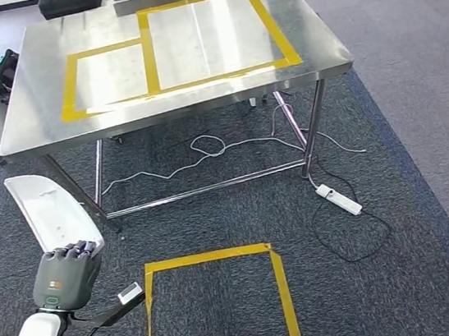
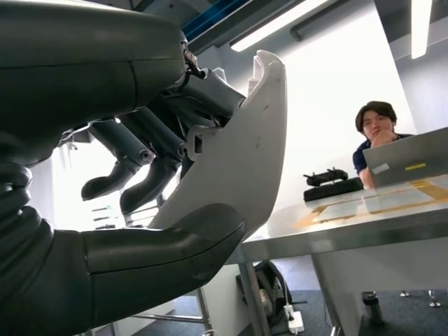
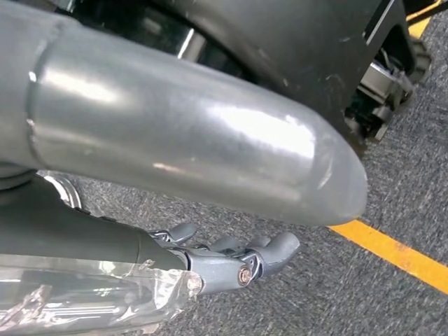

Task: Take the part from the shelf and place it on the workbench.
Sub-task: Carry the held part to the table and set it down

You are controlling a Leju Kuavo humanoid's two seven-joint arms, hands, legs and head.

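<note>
Head view: robot's left hand (image 1: 67,276) grips the white curved part (image 1: 53,211) low at its left side, fingers wrapped over the near edge, part sticking up and fwd, well short of the steel workbench (image 1: 22,120). Workbench top carries 2 yellow tape rectangles (image 1: 211,37), side by side. Yellow tape square (image 1: 217,301) marks the carpet nearer the robot; a white power strip (image 1: 339,200) w/ cables lies under the bench's right end. Left wrist view: thumb under the part, fingers (image 2: 132,150) curled behind it; a person (image 2: 376,136) sits past the bench. Right wrist view: right hand (image 3: 232,262) hangs over carpet, holding nothing, fingers loosely bent but apart.
</note>
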